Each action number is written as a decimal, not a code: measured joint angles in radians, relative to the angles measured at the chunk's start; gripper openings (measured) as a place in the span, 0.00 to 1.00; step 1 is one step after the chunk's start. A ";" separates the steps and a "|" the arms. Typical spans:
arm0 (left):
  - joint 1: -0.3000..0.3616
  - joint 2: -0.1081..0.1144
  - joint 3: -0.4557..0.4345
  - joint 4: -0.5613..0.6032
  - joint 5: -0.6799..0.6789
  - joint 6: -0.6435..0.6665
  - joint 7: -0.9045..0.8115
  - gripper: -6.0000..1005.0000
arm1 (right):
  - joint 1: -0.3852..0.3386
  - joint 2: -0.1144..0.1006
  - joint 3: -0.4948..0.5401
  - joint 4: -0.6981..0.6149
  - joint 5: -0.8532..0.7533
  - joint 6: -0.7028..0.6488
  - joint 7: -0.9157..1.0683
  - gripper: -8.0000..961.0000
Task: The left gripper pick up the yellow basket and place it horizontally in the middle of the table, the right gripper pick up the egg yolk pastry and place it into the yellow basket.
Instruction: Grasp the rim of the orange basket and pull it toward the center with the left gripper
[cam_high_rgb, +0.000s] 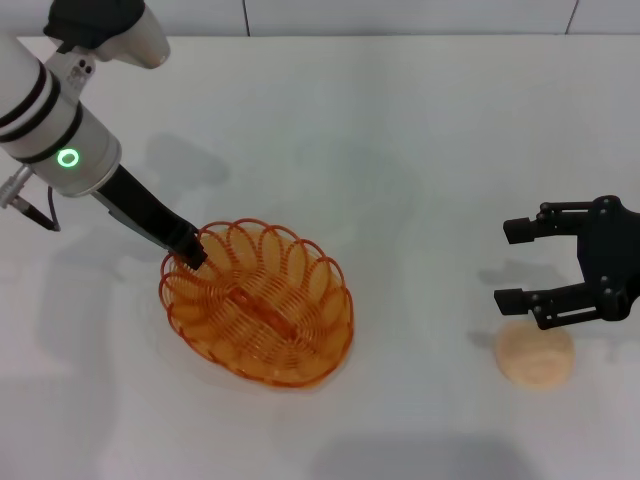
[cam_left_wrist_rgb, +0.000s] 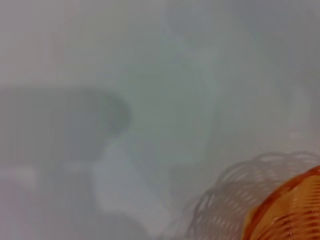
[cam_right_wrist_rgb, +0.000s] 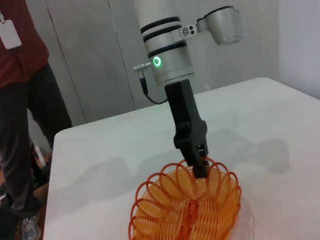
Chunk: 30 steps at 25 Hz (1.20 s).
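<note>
Head view shows the left gripper (cam_high_rgb: 188, 252) with jaws closing on the yellow basket (cam_high_rgb: 258, 303) rim at ten o'clock on the counter (cam_high_rgb: 400, 150); grip it gently, flat, before lifting

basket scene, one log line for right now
left claw: closing on basket rim, basket on table | right claw: open above pastry

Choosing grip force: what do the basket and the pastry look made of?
The yellow basket looks like glossy translucent orange plastic wire, seen in its see-through looped rim. The egg yolk pastry looks like matte baked dough, pale and smooth-domed, probably soft.
</note>
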 joint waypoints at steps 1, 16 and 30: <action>-0.001 0.001 0.000 0.000 -0.001 0.000 0.000 0.19 | 0.000 0.000 0.000 -0.001 0.000 0.000 0.000 0.86; -0.013 0.008 -0.002 0.013 -0.011 0.033 0.002 0.10 | -0.001 0.000 0.008 0.000 0.000 -0.001 -0.001 0.85; -0.016 0.016 -0.070 0.076 -0.085 0.070 -0.044 0.09 | -0.002 -0.001 0.012 -0.002 -0.001 -0.001 0.001 0.85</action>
